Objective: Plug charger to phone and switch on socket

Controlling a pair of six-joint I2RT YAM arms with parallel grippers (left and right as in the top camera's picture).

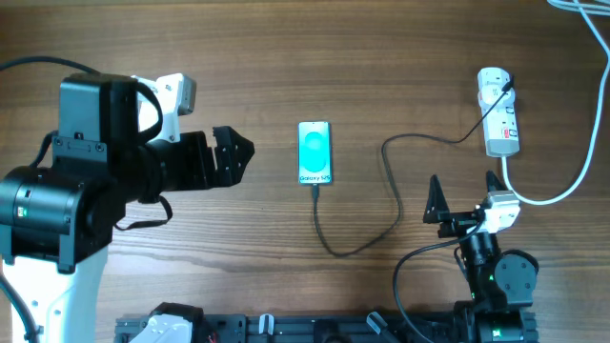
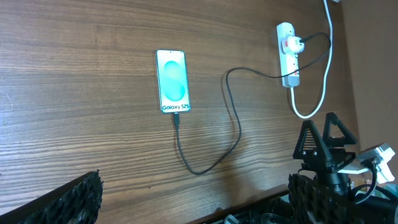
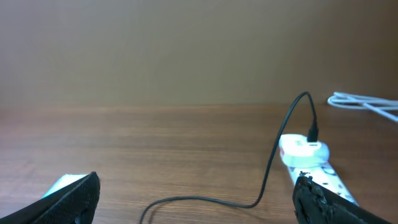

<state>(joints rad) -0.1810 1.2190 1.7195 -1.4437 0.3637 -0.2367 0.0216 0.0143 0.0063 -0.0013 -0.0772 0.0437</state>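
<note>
The phone (image 1: pixel 315 151) lies flat at mid-table, cyan screen up; it also shows in the left wrist view (image 2: pixel 172 81), and as a sliver in the right wrist view (image 3: pixel 62 183). The charger (image 1: pixel 393 195), a thin black cable, loops from the phone's lower edge over to the socket (image 1: pixel 498 114). Its plug tip (image 2: pixel 176 119) meets the phone's bottom edge. The socket is a white strip at the far right (image 2: pixel 288 56) (image 3: pixel 311 158). My left gripper (image 1: pixel 233 152) is open, left of the phone. My right gripper (image 1: pixel 464 193) is open, below the socket.
A thicker white cable (image 1: pixel 572 181) runs from the socket's lower end round to the top right corner. Bare wooden table (image 1: pixel 238 57) surrounds the phone. The table's front edge carries a black rail (image 1: pixel 286 329).
</note>
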